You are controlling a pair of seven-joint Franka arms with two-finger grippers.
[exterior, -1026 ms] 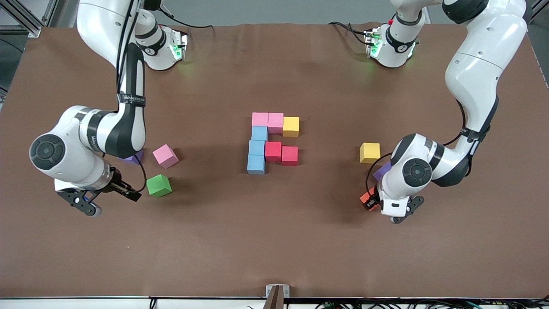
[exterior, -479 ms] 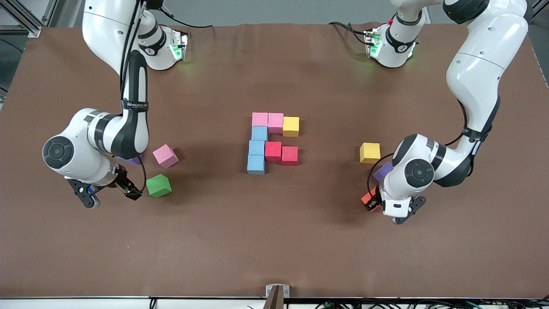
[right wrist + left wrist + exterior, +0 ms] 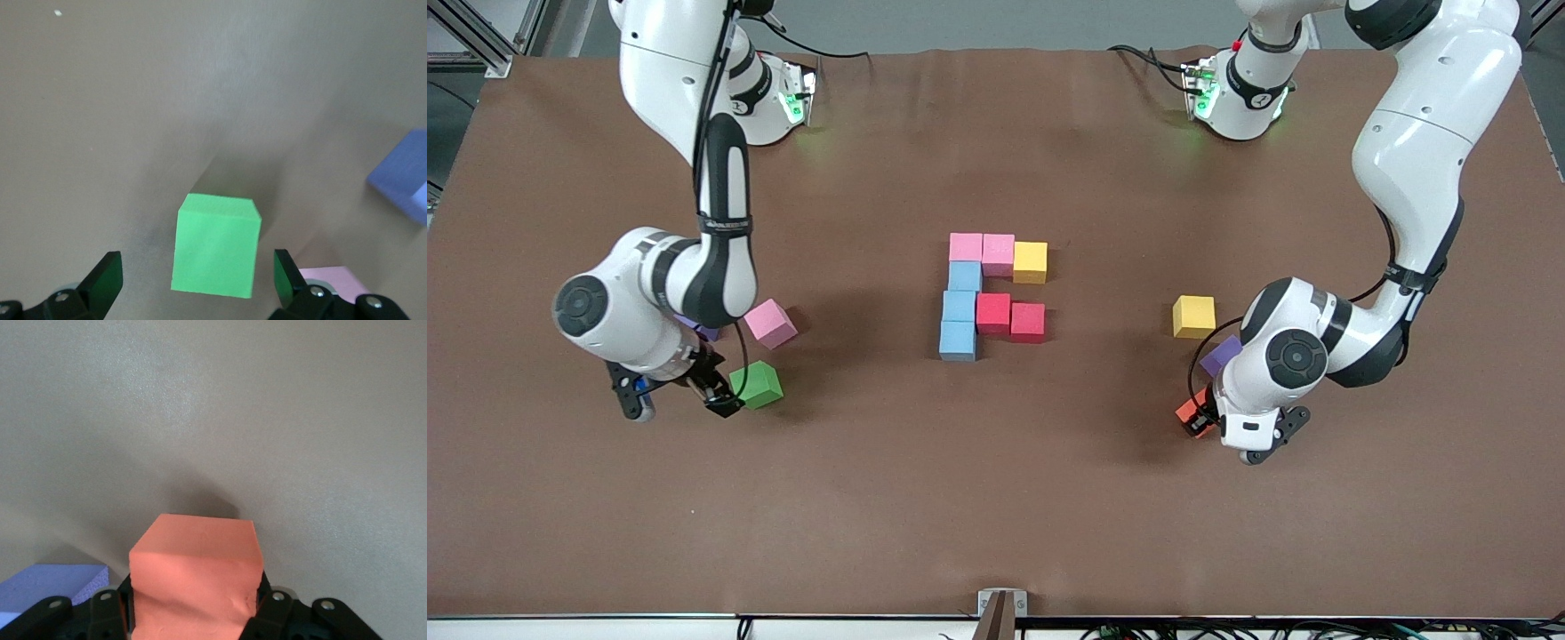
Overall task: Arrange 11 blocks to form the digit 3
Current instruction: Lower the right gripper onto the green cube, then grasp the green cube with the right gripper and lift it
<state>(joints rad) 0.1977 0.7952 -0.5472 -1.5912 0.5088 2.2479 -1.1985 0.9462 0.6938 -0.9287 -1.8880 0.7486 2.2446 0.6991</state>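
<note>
The digit 3 [image 3: 992,293] is only partly built near the middle of the desk [image 3: 996,498]: a top bar of two pink cubes and a yellow one, a column of three light blue cubes, and a middle bar of two red cubes. The bottom bar is missing, which is judged to be why both arms are at loose blocks.

The orange block [image 3: 195,583] is clamped between the fingers of the left gripper [image 3: 1199,420], toward the left arm's end of the desk; it is judged to be held low, close to the desk, ready for carrying to the figure. A purple block [image 3: 1217,355] and a spare yellow block [image 3: 1193,316] lie close by.

The right gripper [image 3: 197,280] is held with its fingers wide apart above the green block [image 3: 216,245], toward the right arm's end of the desk. The block lies on the desk below the fingers, so no grip is yet made. A loose pink block [image 3: 770,323] lies near it, farther from the front camera.
</note>
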